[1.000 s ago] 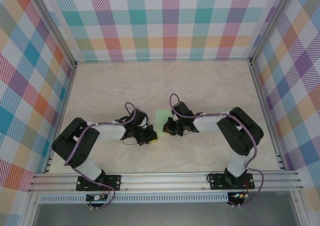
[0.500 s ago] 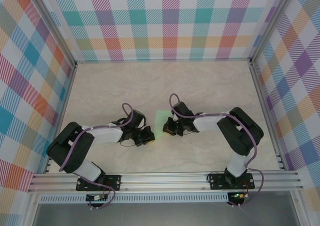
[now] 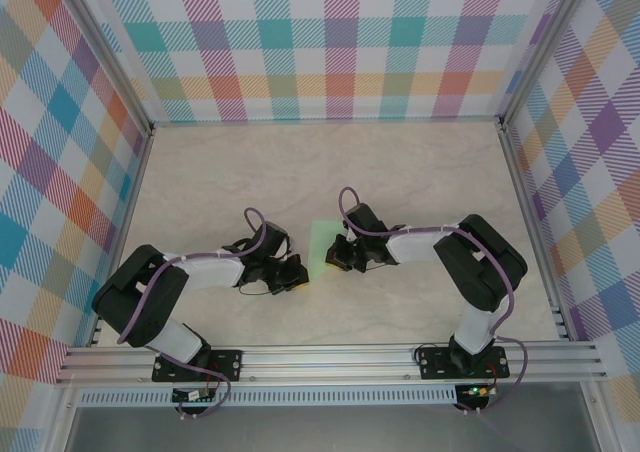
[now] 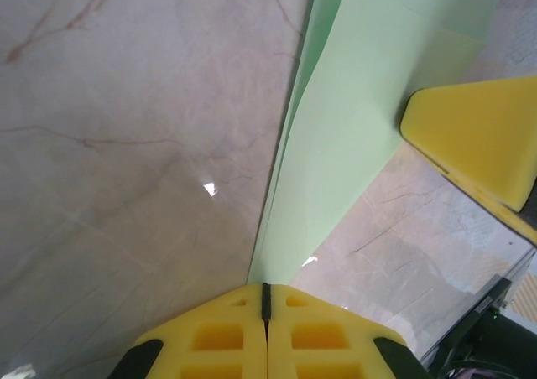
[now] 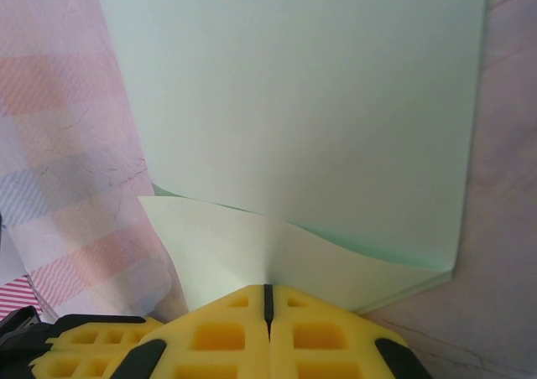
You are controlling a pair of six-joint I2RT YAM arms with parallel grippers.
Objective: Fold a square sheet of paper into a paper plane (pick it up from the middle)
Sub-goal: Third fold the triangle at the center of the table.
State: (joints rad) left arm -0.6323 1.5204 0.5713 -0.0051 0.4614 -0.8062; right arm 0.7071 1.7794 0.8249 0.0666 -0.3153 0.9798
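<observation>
Top external view: the square sheet of paper (image 3: 323,240), pale mint green, sits about midway between the left and right edges of the table (image 3: 420,172), a little nearer the near edge than the far one. From above it reads as a narrow upright strip, taller than it is wide, with both grippers meeting it at its near end.

The left gripper (image 3: 299,276) comes in from the left side of the surface and touches the paper's near left corner. The right gripper (image 3: 333,260) comes in from the right and touches the near right part of the sheet. The two grippers are close together, with the paper's near edge between them.

Left wrist view: the left gripper (image 4: 265,299) has its yellow pads pressed fully together, and the sheet (image 4: 352,144) narrows down into the seam between them, so it grips the paper's edge. Two layers show along the paper's left side. One of the right gripper's yellow fingers (image 4: 474,136) rests against the paper's right side.

Right wrist view: the right gripper (image 5: 268,299) is also closed tight, pinching a curled flap that lifts from the near edge of the sheet (image 5: 294,102). The remainder of the paper spreads flat beyond it.

The marbled beige table is enclosed on three sides by plaid walls (image 3: 330,42), with a metal rail (image 3: 330,357) along its near edge.
</observation>
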